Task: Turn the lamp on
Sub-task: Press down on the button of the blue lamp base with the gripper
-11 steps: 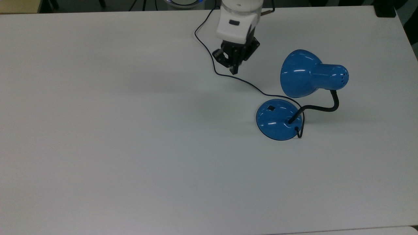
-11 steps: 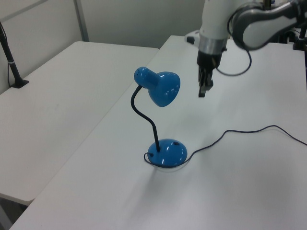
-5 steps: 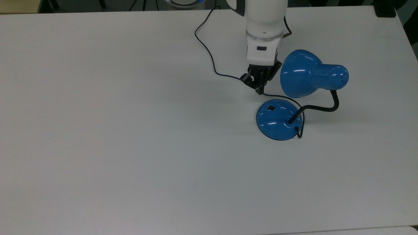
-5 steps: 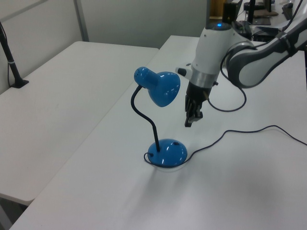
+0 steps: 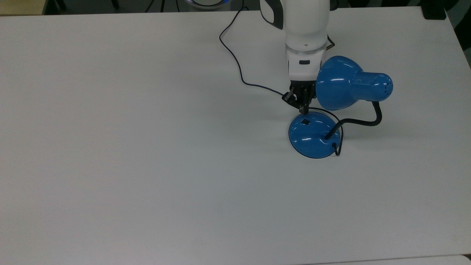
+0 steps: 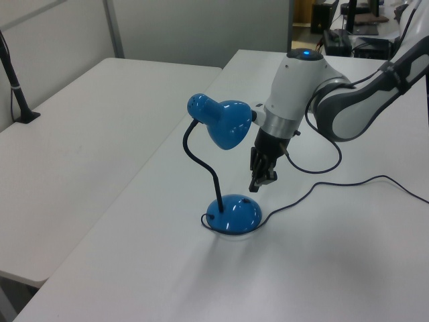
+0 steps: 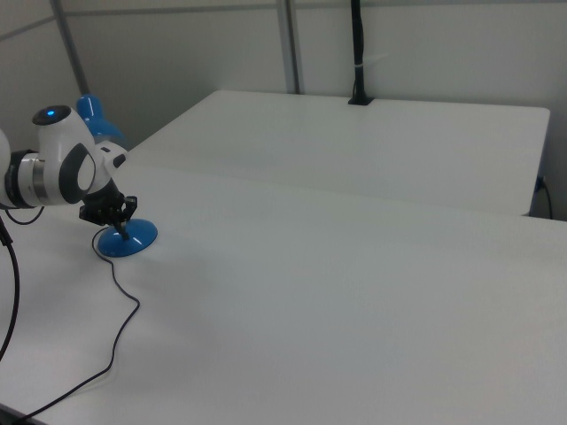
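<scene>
The blue lamp stands on the white table with its bell shade tipped toward the top view's left. A black bendy neck joins the shade to the round domed base. A small black switch sits on the base's upper left. My gripper points down, shut, its tips just above the switch and close beside the shade's rim. In the left view the gripper hangs a little above the base, right of the shade. In the right view the gripper is over the base.
The lamp's thin dark cord loops over the table from the base toward the top view's upper edge, passing under my arm. A second white table stands beside this one, with a black post on it.
My gripper has moved toward the top view's right and down, from beside the cord to just over the base's switch. The lamp has stayed in place.
</scene>
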